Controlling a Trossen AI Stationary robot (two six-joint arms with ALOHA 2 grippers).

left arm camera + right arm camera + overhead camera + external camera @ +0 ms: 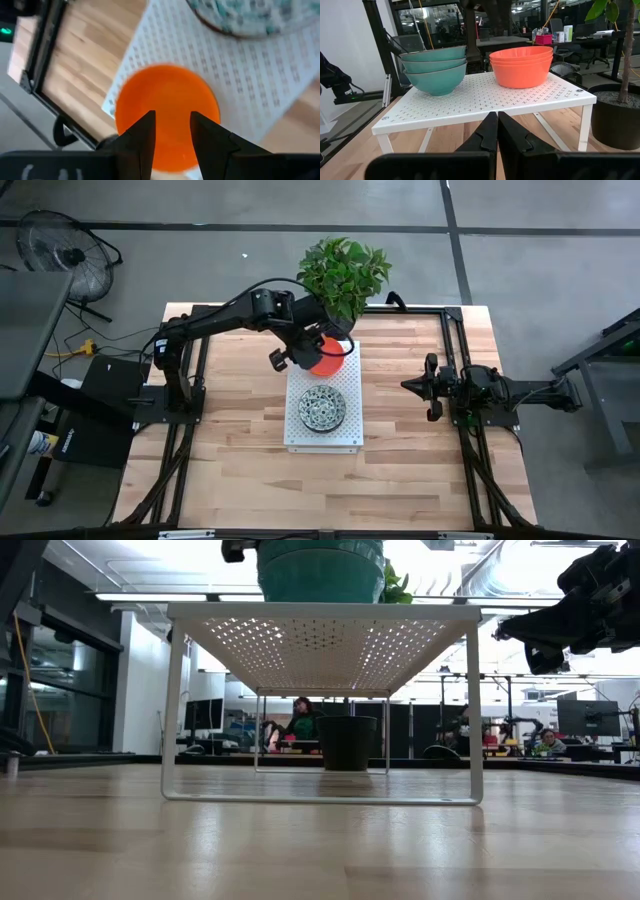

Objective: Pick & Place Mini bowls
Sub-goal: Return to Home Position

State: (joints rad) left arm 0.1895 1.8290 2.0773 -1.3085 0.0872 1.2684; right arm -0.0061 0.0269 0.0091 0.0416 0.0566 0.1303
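Note:
A stack of plain orange mini bowls [330, 356] [521, 65] rests by its base on the far part of a white perforated rack [348, 432]. A stack of patterned mini bowls [321, 407], teal on the outside [435, 67] [320, 575], stands on the rack nearer the table's front. My left gripper [172, 131] [312, 350] hovers open over the orange stack [165, 102], fingers pointing down into the top bowl's hollow without visibly touching it. My right gripper [496, 131] [432, 387] waits shut, level, at the table's right, facing the rack.
A leafy plant [345, 272] in a dark pot [348, 743] [615, 115] stands just beyond the rack's far edge, close to the left arm. The rack stands on thin legs [474, 710] with open space beneath. Bare wood [240, 470] lies to the left, right and front of it.

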